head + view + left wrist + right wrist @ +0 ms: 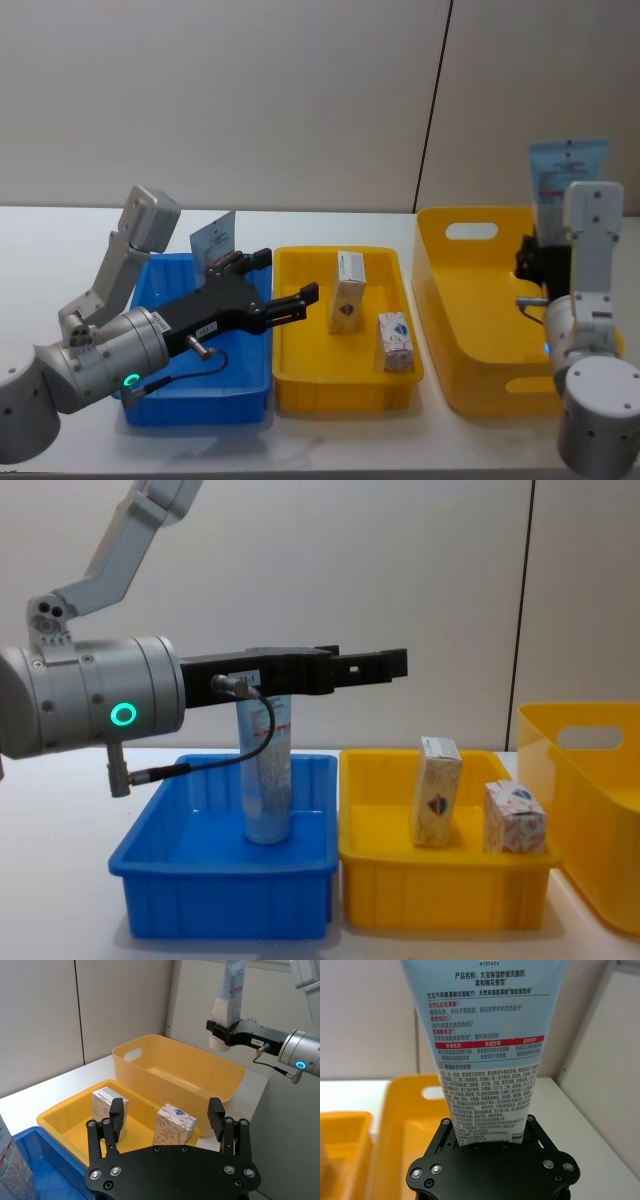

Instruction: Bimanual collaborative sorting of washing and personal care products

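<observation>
The pale blue plastic squeeze tube with red-and-white print [567, 185] is the one I am carrying: it stands upright, flat crimped end on top, above the big yellow plastic bin with cut-out handles [490, 395] at the right end of the white counter [60, 260]. My right hand [535, 262] is clamped on its lower end, and from the right wrist view I see the black fingers pressed against both sides of the printed tube [485, 1060] just above its cap end. A second pale blue tube [266, 780] stands upright on its cap inside the blue plastic tray [225, 905] at the left. Next to that tray, between it and the bin, sits a shallow yellow plastic tray [440, 905] holding two small white cartons, both standing: a taller plain one with a dark logo [436, 792] towards the back, and a shorter one with a red pattern [514, 818] nearer the front right, close to each other but not touching. My left hand [285, 275] hovers level above the blue tray's right side, its tips reaching over the edge of the shallow yellow tray; its fingers are spread wide apart, and through the left wrist view I look between them at the two cartons.
</observation>
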`<control>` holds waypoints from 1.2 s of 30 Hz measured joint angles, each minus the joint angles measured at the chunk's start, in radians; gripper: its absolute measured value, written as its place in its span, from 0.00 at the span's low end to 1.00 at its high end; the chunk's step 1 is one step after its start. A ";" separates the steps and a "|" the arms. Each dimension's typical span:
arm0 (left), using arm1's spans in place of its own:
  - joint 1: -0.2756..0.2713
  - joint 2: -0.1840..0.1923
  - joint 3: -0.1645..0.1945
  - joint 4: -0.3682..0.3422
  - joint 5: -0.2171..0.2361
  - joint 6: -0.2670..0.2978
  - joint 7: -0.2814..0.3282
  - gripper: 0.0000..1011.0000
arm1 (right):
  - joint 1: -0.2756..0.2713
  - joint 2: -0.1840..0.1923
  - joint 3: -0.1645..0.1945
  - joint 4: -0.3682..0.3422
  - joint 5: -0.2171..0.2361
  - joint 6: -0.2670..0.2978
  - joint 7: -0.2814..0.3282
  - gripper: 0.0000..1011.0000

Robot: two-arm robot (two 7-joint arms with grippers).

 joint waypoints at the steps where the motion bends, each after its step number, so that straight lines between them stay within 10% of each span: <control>1: 0.000 0.000 0.000 0.000 0.000 0.000 0.000 0.99 | -0.002 0.002 0.005 0.000 -0.001 0.007 -0.002 0.30; 13: 0.000 0.000 0.000 0.000 0.000 0.000 0.000 0.99 | -0.026 0.017 0.041 0.021 -0.013 0.120 -0.007 0.29; 27: 0.000 0.000 0.000 0.000 0.000 0.000 0.000 0.99 | -0.027 0.014 0.047 0.063 -0.021 0.124 0.006 0.30; 36: 0.000 0.000 0.000 0.000 0.000 0.000 0.000 0.99 | -0.025 0.011 0.048 0.077 -0.023 0.119 0.009 0.60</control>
